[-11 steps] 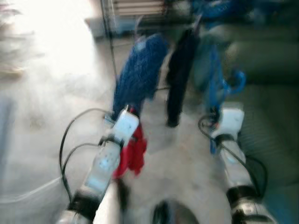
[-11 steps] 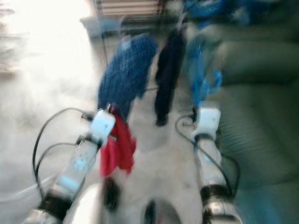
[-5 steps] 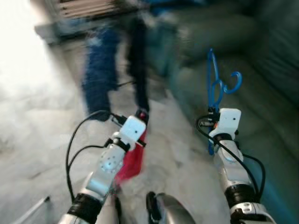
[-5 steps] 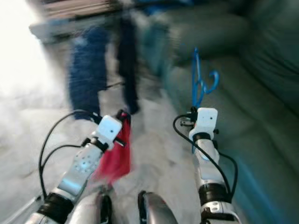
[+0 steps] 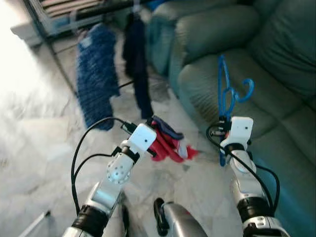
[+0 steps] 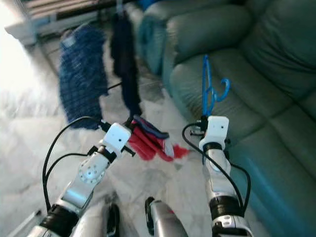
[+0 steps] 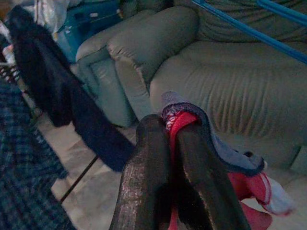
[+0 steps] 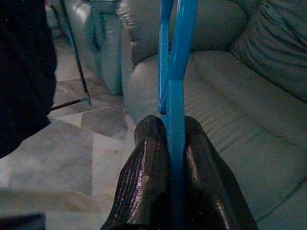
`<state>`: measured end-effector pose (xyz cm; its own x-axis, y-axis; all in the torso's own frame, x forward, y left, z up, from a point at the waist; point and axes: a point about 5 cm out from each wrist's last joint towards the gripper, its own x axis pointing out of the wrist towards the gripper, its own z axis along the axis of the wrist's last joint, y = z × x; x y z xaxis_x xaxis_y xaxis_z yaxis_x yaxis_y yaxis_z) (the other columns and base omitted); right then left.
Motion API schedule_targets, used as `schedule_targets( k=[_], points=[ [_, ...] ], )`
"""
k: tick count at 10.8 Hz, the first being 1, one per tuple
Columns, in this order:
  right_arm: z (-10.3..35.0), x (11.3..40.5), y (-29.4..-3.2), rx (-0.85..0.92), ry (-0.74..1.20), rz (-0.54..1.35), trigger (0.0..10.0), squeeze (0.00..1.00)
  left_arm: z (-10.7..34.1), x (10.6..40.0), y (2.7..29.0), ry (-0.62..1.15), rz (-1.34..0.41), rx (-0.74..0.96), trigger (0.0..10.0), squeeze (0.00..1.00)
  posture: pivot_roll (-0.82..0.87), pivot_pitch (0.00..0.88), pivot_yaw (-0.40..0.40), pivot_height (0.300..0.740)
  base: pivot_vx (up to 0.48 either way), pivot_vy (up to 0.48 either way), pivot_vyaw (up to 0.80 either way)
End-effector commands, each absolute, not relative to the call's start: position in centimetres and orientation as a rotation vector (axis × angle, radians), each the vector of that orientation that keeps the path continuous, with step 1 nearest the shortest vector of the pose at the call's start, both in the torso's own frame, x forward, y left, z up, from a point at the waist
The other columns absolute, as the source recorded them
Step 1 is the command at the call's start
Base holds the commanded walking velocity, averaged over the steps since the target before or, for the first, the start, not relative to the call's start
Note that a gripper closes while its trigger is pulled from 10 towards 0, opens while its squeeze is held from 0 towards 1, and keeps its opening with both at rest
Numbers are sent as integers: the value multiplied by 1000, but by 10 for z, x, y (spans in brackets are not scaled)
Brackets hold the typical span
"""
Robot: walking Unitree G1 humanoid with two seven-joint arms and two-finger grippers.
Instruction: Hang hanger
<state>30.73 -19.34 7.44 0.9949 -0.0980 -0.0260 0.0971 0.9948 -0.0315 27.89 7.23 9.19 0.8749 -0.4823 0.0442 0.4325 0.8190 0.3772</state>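
— Hanger: blue, upright, pinched between the two black fingers of the right gripper, hook rising above the claw, in front of the green sofa.

— And the left gripper?

— Pressed together on a red cloth with a dark blue edge, spilling out beyond the fingertips and to the claw's right, above the pale marble floor.

— Farther out?

— Ahead of the left claw, a blue checked garment and a dark one, both hanging from a rack near the sofa's arm. Sofa just beside and behind the right claw.
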Motion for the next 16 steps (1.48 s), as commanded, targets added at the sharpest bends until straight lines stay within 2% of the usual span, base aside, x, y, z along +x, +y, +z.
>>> schedule_targets(
  k=[1, 3, 7, 10, 13, 16],
  points=[
    [75, 306, -195, -32, 25, -104, 10000, 0, 94, 275, 69, -157, -511, 366, 10000, 0, 22, 196, -57, 740, -311, 0, 0],
    [75, 306, -194, -35, 30, -97, 10000, 0, 94, 275, 69, -158, -515, 370, 10000, 0, 20, 197, -58, 740, -279, 0, 0],
    [73, 306, -193, -38, 38, -99, 10000, 0, 94, 274, 67, -164, -524, 375, 10000, 0, 19, 198, -55, 740, 0, 0, 0],
    [72, 306, -192, -37, 46, -99, 10000, 0, 97, 271, 64, -153, -614, 326, 10000, 0, 20, 197, -53, 740, 0, 0, -148],
    [72, 306, -192, -39, 50, -98, 10000, 0, 96, 270, 63, -148, -631, 321, 10000, 0, 17, 197, -55, 740, 0, -301, -590],
    [71, 306, -192, -42, 56, -91, 10000, 0, 96, 270, 63, -142, -640, 313, 10000, 0, 14, 196, -58, 740, 0, -312, 0]
  ],
)
